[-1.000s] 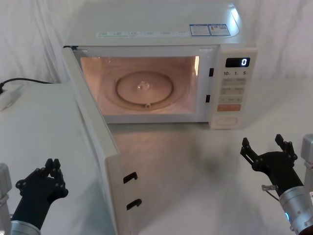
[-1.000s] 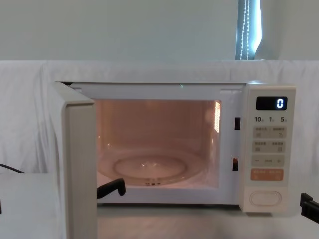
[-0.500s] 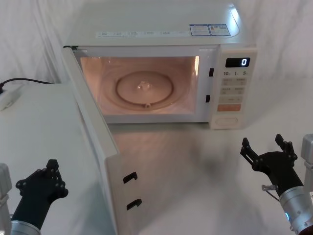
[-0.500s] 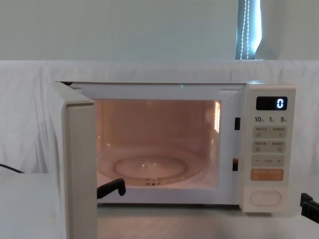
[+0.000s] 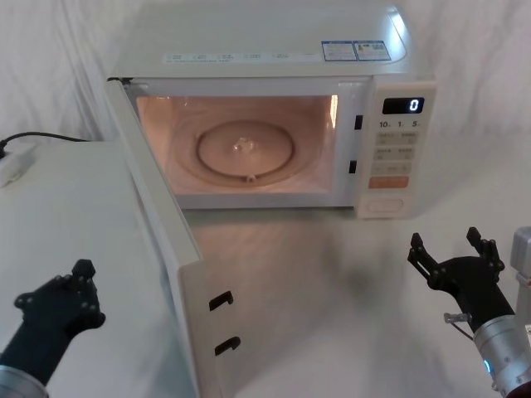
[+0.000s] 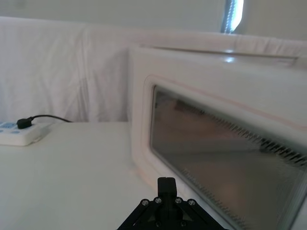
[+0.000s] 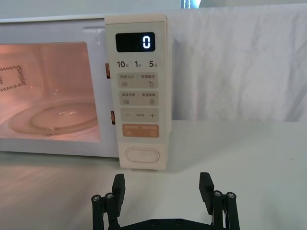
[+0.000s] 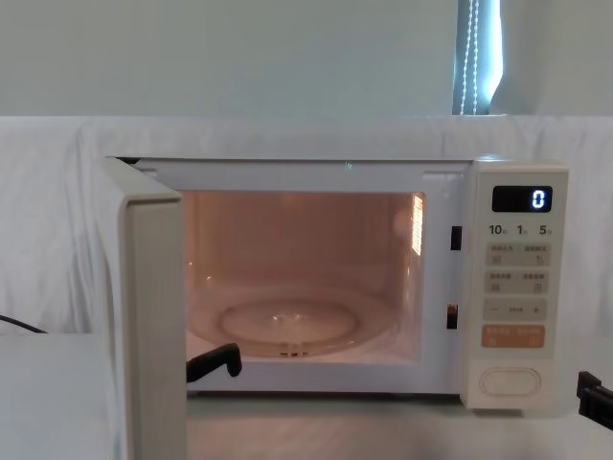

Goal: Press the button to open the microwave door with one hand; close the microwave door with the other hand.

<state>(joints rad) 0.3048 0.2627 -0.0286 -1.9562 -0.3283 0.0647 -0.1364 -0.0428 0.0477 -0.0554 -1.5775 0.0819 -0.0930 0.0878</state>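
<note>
Microwave door open, both my grippers low at the table's near edge.
Microwave door [image 5: 162, 249] swung wide; button [image 7: 142, 155] on panel bottom. Right gripper [image 7: 162, 190] faces it, fingers spread, empty. Left gripper [image 5: 56, 300] outside door, fingers closed.

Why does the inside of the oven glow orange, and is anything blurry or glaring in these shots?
Head view: a lamp lights the cavity warm orange, spilling onto the table. Left wrist view: the microwave door window looks soft, with a bright glint on its top edge. Right wrist view: the display is crisp.
</note>
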